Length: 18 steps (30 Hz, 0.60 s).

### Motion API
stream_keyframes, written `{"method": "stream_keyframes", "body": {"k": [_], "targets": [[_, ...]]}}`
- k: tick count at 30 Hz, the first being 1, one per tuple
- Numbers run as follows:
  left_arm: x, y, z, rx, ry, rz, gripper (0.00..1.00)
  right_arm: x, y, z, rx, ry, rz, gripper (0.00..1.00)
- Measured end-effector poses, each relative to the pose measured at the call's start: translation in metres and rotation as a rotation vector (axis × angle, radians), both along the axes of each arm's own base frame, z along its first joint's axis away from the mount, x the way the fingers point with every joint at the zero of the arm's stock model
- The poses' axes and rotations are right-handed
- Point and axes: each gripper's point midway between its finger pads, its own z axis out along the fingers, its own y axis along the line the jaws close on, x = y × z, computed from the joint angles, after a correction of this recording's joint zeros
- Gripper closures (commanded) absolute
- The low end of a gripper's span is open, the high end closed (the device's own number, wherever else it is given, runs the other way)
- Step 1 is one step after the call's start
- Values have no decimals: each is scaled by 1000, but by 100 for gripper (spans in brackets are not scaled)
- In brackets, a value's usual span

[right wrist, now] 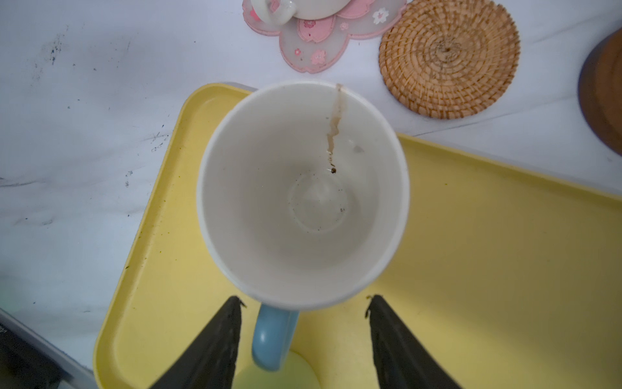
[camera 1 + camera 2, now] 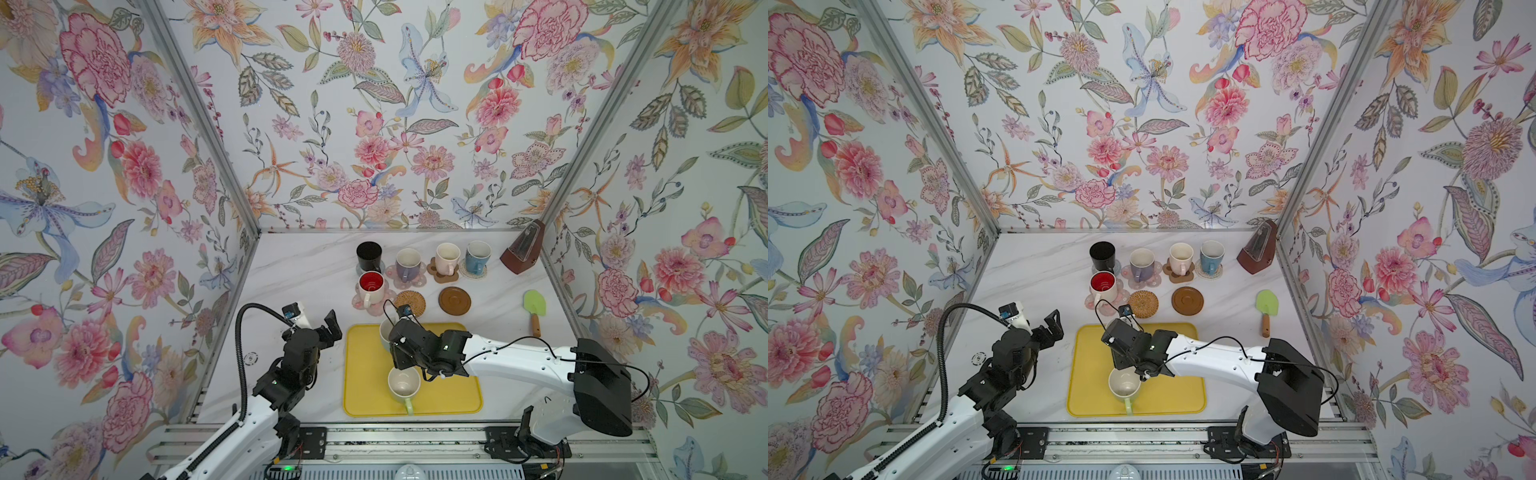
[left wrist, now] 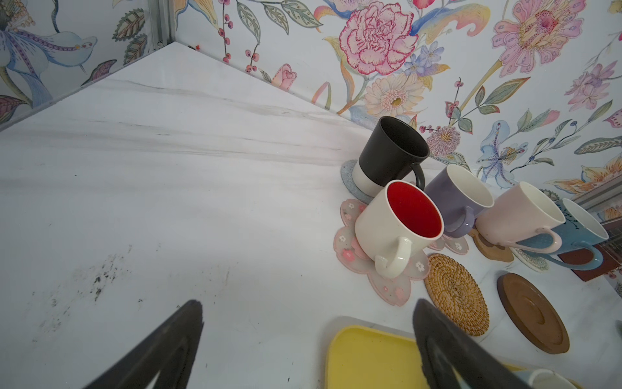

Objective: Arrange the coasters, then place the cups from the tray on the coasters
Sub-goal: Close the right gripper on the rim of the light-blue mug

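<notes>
The light-blue ceramic mug (image 1: pixel 303 188) stands upright in the far left corner of the flat yellow rectangular tray (image 1: pixel 488 269). It is cream-white inside, with a thin brown drip stain running down from the rim and a few dark specks around the bottom. Its blue loop handle (image 1: pixel 273 336) points back at the right gripper (image 1: pixel 306 299). The gripper's two black fingers hang apart on either side of that handle, touching neither it nor the mug wall as far as I can see. Nearer the front edge of the tray sits a pale-green mug (image 2: pixel 404 384), also cream inside. Beyond the tray, the tan rattan round coaster (image 2: pixel 409 303) and the dark-brown wooden disc coaster (image 2: pixel 454 301) lie bare, next to a white mug with red inside (image 2: pixel 371 286) on a translucent pink flower coaster (image 1: pixel 316 33). The left gripper (image 3: pixel 308 303) hovers over the white marble-look table (image 3: pixel 168 185) left of the tray, jaws spread wide, holding nothing.
</notes>
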Motion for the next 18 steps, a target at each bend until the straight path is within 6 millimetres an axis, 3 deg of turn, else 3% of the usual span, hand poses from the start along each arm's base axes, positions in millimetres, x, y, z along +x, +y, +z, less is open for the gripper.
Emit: {"method": "stream_keyframes", "body": {"k": [13, 18], "targets": [[0, 2, -2, 5, 9, 6, 1, 2, -2, -9, -33, 5, -5, 64], [0, 4, -3, 3, 11, 15, 1, 4, -5, -9, -44, 4, -8, 63]]}}
